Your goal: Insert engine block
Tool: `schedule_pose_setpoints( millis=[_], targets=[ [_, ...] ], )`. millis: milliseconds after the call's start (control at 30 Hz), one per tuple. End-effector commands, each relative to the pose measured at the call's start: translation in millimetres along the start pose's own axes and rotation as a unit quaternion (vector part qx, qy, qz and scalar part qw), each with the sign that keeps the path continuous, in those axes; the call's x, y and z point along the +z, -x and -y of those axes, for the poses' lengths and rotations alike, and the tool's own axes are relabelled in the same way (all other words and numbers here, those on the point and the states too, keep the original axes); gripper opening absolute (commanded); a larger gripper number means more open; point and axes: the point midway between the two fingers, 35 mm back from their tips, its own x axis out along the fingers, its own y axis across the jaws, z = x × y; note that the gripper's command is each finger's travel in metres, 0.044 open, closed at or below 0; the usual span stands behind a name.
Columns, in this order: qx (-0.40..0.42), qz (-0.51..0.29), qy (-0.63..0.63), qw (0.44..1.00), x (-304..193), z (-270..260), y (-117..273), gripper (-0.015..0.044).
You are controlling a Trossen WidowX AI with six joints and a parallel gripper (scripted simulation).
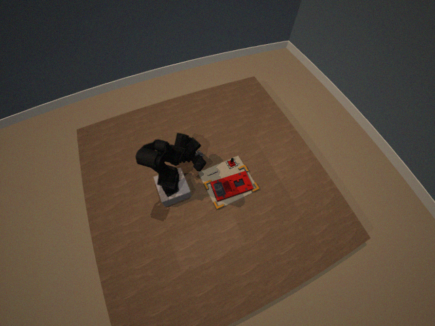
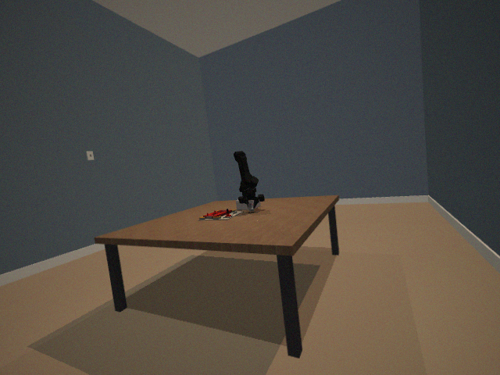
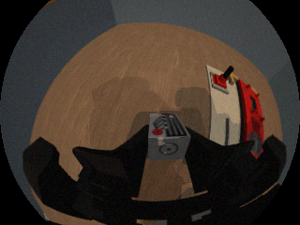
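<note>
In the wrist view, the grey engine block (image 3: 168,137), marked with dark slots and a red spot, is pinched between the jaws. Its end with the ring mark is turned toward the camera. The red car body (image 3: 252,112) is seen off to the right, on a pale board (image 3: 224,110), well apart from the block. The step in hand is judged to be the carry: the block is grasped but not yet brought over the opening. The slot side still has to be matched to the rib, which cannot be made out here.

In the top view, the arm (image 1: 151,155) is bent out from its pale base (image 1: 177,199), and the jaws (image 1: 199,158) are held beside the board, short of the car body (image 1: 230,185). A dark opening (image 1: 239,183) is shown in the red shell. A sideways move over it, a turn if needed, and then a straight lowering are called for. A small red piece with a black lever (image 1: 231,162) is mounted at the board's far corner; it could be clipped if the approach is made low from that side.

In the exterior view, the jaws (image 2: 251,205) are seen low over the tabletop (image 2: 242,232), beside the board; more clearance may be needed before the car body (image 2: 218,213) is crossed.
</note>
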Motion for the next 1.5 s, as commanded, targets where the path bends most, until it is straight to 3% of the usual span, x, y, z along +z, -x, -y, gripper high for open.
schedule_pose_setpoints(
  millis=[0, 367, 933, 1200, 1467],
  targets=[
    [-0.003, -0.004, 0.002, 1.000, -8, 2, -4, 0.0000],
    [-0.003, -0.004, 0.002, 1.000, -12, 2, -11, 0.0000],
    [0.001, 0.007, -0.003, 1.000, -6, -1, -10, 0.0440],
    [-0.001, 0.002, -0.001, 1.000, -6, -1, -7, 0.0440],
    [-0.002, -0.004, 0.001, 1.000, -5, -3, 20, 0.0440]
  ],
)
